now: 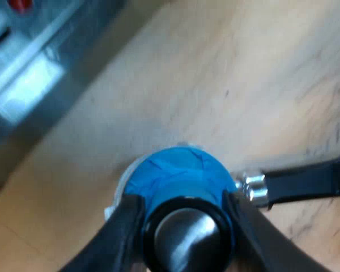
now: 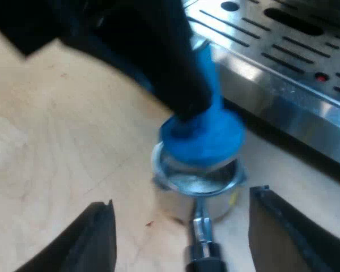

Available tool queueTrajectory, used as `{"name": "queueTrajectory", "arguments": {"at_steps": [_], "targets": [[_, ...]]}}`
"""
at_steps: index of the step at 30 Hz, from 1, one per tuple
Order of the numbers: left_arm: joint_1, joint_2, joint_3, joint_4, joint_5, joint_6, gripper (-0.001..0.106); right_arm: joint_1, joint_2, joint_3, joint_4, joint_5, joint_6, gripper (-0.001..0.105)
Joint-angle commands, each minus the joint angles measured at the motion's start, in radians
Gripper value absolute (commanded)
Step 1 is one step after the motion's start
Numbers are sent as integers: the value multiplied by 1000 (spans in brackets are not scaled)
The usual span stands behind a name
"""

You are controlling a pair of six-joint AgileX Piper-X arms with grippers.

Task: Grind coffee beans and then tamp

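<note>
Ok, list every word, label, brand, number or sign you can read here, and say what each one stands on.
None: no word, number or brand can be read.
Blue tamper: plain, no lettering shows.
Metal holder: no marking shows.
Espresso machine: a small red spot on its slotted top, too blurred to tell whether it is a sign.
</note>
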Motion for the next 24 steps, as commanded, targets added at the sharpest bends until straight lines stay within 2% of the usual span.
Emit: {"name": "queueTrajectory", "arguments": {"at_steps": [1, 6, 7, 8, 16, 22, 24], "targets": [[-4, -36, -40, 23, -11, -1, 0, 0, 1, -3, -16, -49, -8, 54], [-4, -71, -71, 81, -11, -1, 0, 0, 1, -3, -54, -22, -18, 54], [-4, -79, -73, 87, -11, -1, 0, 0, 1, -3, -80, 4, -41, 54], [-4, -114, -81, 127, -11, -1, 0, 0, 1, -3, -95, 4, -58, 54], [2, -197, -80, 187, -15, -1, 0, 0, 1, -3, -146, 5, -79, 54], [59, -206, -80, 195, -18, -1, 0, 3, 1, -3, -170, 5, -79, 54], [116, -206, -80, 228, -18, 1, 0, 10, 1, -3, -170, 3, -79, 54]]}}
